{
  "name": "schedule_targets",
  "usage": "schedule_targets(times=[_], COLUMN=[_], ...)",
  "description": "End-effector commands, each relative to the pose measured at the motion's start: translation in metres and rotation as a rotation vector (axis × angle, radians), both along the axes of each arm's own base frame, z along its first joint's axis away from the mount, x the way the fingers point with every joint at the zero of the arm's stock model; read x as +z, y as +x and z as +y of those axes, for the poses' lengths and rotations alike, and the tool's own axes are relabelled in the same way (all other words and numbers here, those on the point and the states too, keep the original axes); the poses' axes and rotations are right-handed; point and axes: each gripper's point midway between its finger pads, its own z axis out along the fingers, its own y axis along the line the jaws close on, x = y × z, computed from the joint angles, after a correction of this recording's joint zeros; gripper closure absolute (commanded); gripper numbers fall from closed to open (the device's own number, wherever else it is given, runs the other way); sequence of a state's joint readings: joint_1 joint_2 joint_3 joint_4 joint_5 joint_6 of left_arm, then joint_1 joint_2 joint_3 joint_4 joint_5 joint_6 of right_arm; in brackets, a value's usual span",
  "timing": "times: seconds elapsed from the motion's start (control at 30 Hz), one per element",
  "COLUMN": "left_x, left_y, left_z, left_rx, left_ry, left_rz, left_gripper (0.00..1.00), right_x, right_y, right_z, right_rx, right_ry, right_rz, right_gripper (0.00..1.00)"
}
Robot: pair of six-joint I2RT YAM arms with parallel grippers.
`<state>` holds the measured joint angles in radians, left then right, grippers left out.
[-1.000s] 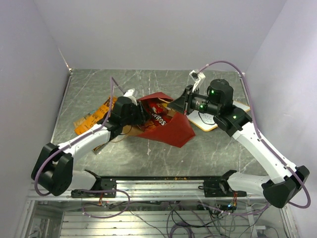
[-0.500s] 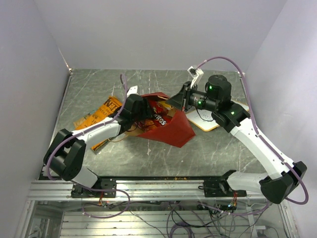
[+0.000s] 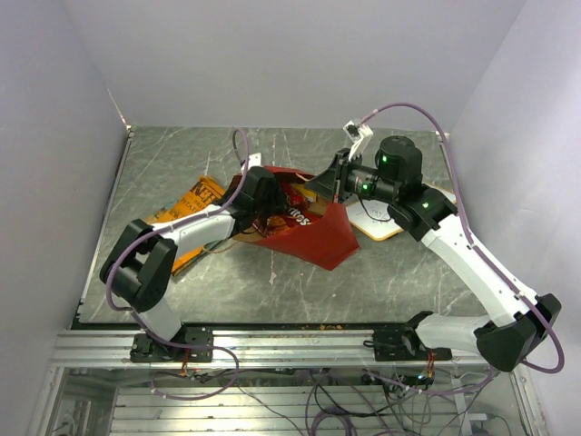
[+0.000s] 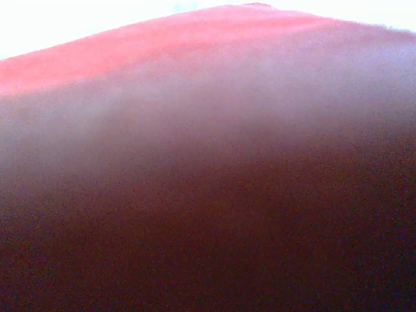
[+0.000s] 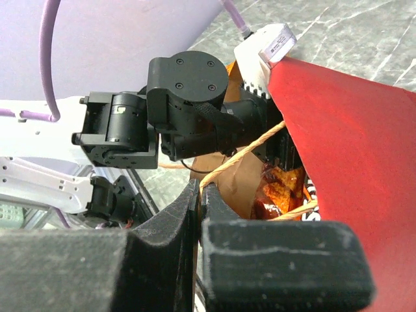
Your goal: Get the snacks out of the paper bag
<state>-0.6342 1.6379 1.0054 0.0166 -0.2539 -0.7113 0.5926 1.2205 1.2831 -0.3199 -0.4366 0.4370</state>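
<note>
- The paper bag (image 3: 313, 238) lies on its side on the table (image 3: 408, 282), red outside up, with its mouth facing the left gripper (image 3: 269, 203).
- The left gripper is pushed into that mouth. Its fingers are hidden by the red flap, so I cannot tell whether they are spread or pressed together.
- The left wrist camera is no help either, showing only a red blur of bag pressed close against the lens.
- The right gripper (image 5: 198, 195) has its fingers pressed together, pinching the bag's twisted handle (image 5: 244, 151) and holding the upper lip lifted.
- A red Doritos bag (image 3: 295, 216) sits inside the opening, just ahead of the left gripper and below the right one.
- In the right wrist view a crinkly packet shows deep in the brown kraft interior, beyond the pinched handle.
- Orange chip bags (image 3: 177, 211) lie on the table behind the left gripper, beside its forearm and outside the bag.
- A flat white wood-framed board (image 3: 386, 225) lies under the right arm, just beside the bag's far corner.
- It is crowded at the mouth, where the left wrist, the raised lip and the right gripper's fingers all meet.
- There is bare table on the near side of the bag and beyond both grippers toward the back wall.
- The side walls stand near the table edges, outboard of each arm.
</note>
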Motion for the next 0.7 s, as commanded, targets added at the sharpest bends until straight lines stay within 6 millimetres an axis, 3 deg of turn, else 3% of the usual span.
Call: schedule_targets(times=[0.0,0.13,0.27,0.57,0.67], left_x=[-0.008,-0.01,0.02,0.106,0.127], left_y=[0.004,0.005,0.009,0.003,-0.003], left_z=[-0.011,-0.02,-0.02,-0.026,-0.023], left_rx=[0.005,-0.029,-0.018,-0.061,-0.071], left_ry=[0.011,0.01,-0.013,-0.108,-0.122], left_rz=[0.031,0.055,0.014,-0.056,-0.079], left_gripper=[0.31,0.52,0.9,0.93,0.93], right_x=[0.024,0.023,0.023,0.011,0.014], right_y=[0.001,0.002,0.007,0.021,0.027], right_z=[-0.001,-0.003,-0.011,-0.029,-0.038], right_rx=[-0.002,-0.016,-0.073,-0.196,-0.257], right_ry=[0.029,0.021,0.006,-0.06,-0.071], right_rz=[-0.06,-0.058,-0.067,-0.066,-0.086], right_gripper=[1.0,1.0,1.0,1.0,1.0])
